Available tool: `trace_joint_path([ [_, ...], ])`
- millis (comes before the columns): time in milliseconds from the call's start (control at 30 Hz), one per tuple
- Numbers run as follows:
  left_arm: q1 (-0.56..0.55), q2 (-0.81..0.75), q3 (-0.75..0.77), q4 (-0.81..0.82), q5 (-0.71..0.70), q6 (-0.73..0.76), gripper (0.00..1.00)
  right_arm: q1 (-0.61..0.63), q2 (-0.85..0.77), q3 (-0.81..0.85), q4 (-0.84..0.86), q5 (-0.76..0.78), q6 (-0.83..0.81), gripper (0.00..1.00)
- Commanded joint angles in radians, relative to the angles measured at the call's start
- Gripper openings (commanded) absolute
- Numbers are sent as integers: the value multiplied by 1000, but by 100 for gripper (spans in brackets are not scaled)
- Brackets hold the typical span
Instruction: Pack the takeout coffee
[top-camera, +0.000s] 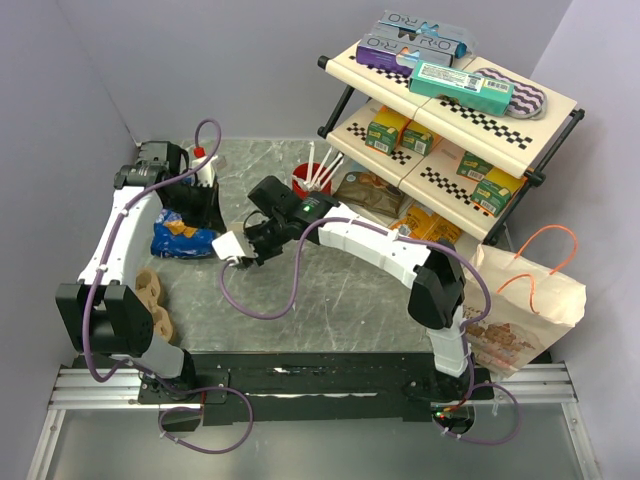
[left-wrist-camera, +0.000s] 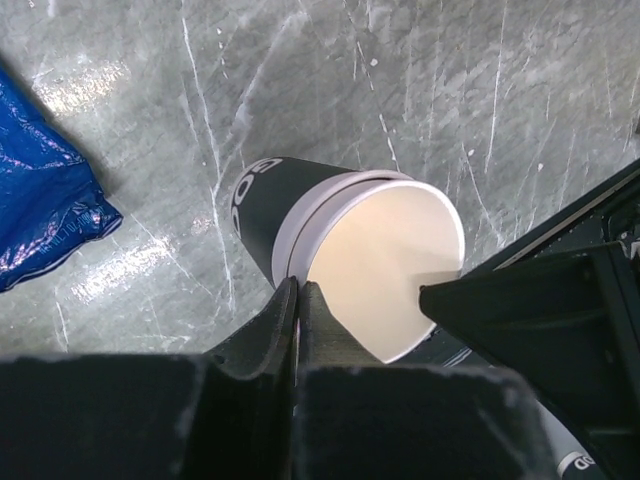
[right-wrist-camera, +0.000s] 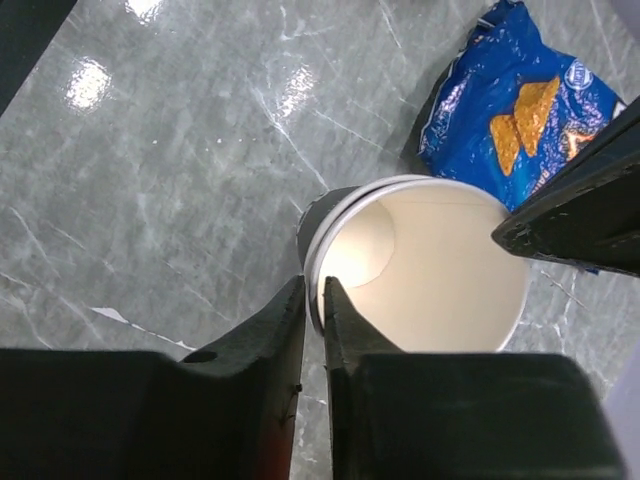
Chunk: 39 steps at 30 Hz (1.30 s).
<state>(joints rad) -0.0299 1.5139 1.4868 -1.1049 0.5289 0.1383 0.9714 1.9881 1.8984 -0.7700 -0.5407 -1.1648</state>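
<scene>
Pinching the cup (right-wrist-camera: 430, 270) by its rim, left pincer (left-wrist-camera: 298, 287) grips it and right pincer (right-wrist-camera: 314, 292) is closing on it; squeeze gently so the paper doesn't crumple.

A mock shop: snack-stocked shelf (top-camera: 556, 100), paper bag (top-camera: 525, 305), plain walls (top-camera: 250, 60).

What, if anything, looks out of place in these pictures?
The cup has no lid: its cream inside is open and looks empty, odd for takeout coffee. Its rim is pinched in the left pincer.
</scene>
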Motion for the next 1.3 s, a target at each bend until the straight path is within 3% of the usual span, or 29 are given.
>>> trace_joint_path([
  [0, -2, -6, -2, 22, -6, 1, 13, 7, 2, 42, -25, -7, 4, 10],
  [67, -2, -14, -26, 54, -38, -22, 31, 9, -3, 39, -28, -4, 23, 0],
  [267, 79, -145, -190, 236, 8, -132, 64, 4, -95, -108, 27, 42, 192, 0],
  [400, 136, -198, -293, 390, 156, -316, 65, 3, -185, -293, 199, 126, 342, 0],
  [567, 140, -213, -485, 572, 298, -511, 64, 4, -213, -347, 276, 266, 474, 0],
  [833, 139, -192, -625, 743, 404, -597, 61, 6, -226, -332, 305, 321, 508, 0],
  [1267, 82, -112, -632, 826, 428, -638, 58, 4, -178, -266, 311, 331, 508, 0],
])
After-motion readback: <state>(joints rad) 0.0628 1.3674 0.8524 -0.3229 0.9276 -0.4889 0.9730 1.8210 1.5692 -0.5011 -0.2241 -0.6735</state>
